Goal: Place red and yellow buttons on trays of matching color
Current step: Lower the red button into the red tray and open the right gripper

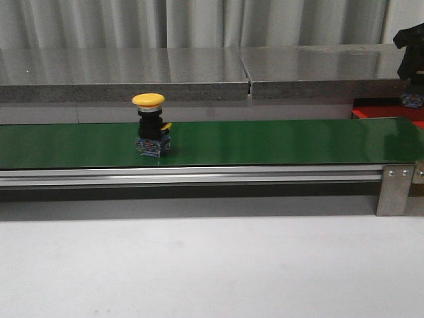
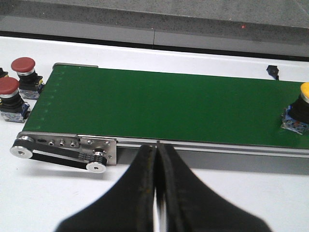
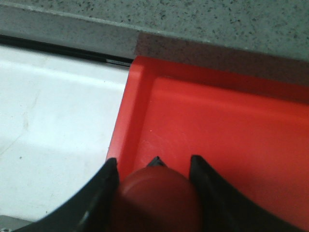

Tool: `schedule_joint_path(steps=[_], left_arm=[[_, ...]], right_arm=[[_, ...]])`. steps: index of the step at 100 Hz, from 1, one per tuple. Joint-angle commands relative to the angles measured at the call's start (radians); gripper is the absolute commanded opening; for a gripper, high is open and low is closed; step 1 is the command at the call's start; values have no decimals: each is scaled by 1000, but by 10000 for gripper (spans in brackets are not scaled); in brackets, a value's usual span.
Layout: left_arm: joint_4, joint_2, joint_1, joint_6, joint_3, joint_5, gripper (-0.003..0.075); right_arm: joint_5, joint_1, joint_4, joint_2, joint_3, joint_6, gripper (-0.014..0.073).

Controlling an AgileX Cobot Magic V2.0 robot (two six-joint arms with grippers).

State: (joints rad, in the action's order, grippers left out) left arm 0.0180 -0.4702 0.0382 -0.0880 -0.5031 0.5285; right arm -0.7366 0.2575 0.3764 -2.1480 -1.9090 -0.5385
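Fingers of my left gripper are pressed together, empty, hovering on the near side of the green belt. On the belt, left of centre, a yellow button stands upright. Two red buttons sit off its left end. Far right, my right gripper clamps a red button over the red tray.

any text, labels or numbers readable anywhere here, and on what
None can be read.
Yellow button on the green belt: no marking legible on its cap or base.
Two red buttons beside the belt: plain caps.
Red tray under the right tool: bare.
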Motion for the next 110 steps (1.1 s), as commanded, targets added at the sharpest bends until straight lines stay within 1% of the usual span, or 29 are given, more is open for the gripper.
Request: schedule_joint_path(steps=[1,22,44,66,71,75,80,85,87,90,93,94,102,110], left_arm=[[9,-3,7,-2,-26,-69,-19],[9,-3,7,-2,-26,-69,-19],[9,-3,7,-2,-26,-71,-19],[9,-3,7,-2,-26,-71,-19],[9,-3,7,-2,-26,-71,-19],[9,-3,7,-2,-26,-71,-19],[9,-3,7,-2,-26,-71,-19],[9,-3,7,-2,-26,-71,-19],[9,-3,7,-2,-26,-71,-19],[9,-3,7,-2,-26,-71,-19],[9,-3,7,-2,-26,-71,-19],[9,-3,7,-2,-26,-71,-19],[9,-3,7,-2,-26,-71,-19],[9,-3,7,-2,-26,-71,-19]], right_arm=[[55,5,19,26,-68,-8,174],[67,5,-1,-44,-104,-8,174],[65,5,-41,-76,-106,-8,174],[48,5,-45,-92,-106,-8,180],[50,5,-45,-92,-106,-8,213],[50,5,-45,-92,-106,-8,272],[50,5,-45,-90,-106,-8,374],[50,5,-44,-87,-106,-8,511],[50,5,-44,-86,-106,-8,544],[50,5,-44,-83,-107,-8,616],[49,5,-44,-78,-108,-8,663],[49,5,-44,-75,-108,-8,671],[47,5,-44,-55,-108,-8,637],[45,5,-43,-21,-109,-8,635]])
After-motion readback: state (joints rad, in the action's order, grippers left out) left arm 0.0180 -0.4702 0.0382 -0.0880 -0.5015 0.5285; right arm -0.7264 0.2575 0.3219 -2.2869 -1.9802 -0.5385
